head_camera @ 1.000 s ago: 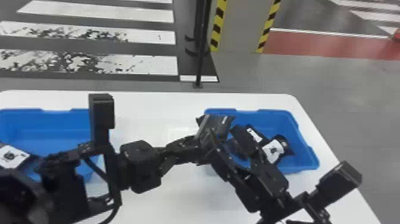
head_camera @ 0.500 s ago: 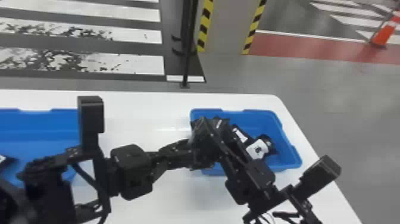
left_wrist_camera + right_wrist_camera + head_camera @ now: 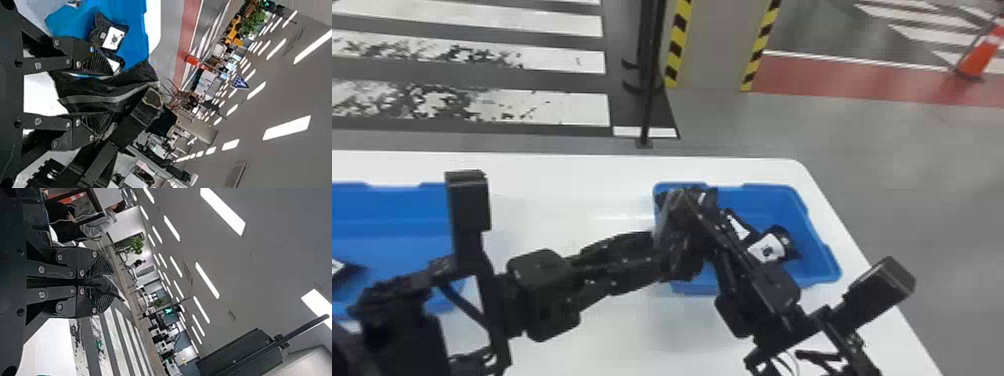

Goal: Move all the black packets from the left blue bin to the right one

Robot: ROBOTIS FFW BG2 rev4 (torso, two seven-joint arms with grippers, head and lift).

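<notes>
White table [image 3: 572, 175], head view: L blue bin [image 3: 392, 210] at one side, R blue bin [image 3: 774, 200] at the other. Both arms meet over near-L part of R bin. L gripper [image 3: 111, 92]: fingers apart, one each side of a blk packet [image 3: 105, 92]. R gripper [image 3: 109, 286]: fingers nearly together w/ a dark edge between the tips, probably same pkt. Two white-labelled pkts [image 3: 768, 250] [image 3: 738, 227] lie in R bin; one more pkt [image 3: 346, 270] in L bin, partly cut off by view edge. Step in hand, as assessed: L-to-R handover, apparently near complete. Next req'd: L gripper to back off w/o snagging the film, R gripper to lower pkt into R bin & release, then L bin pkt to follow.
</notes>
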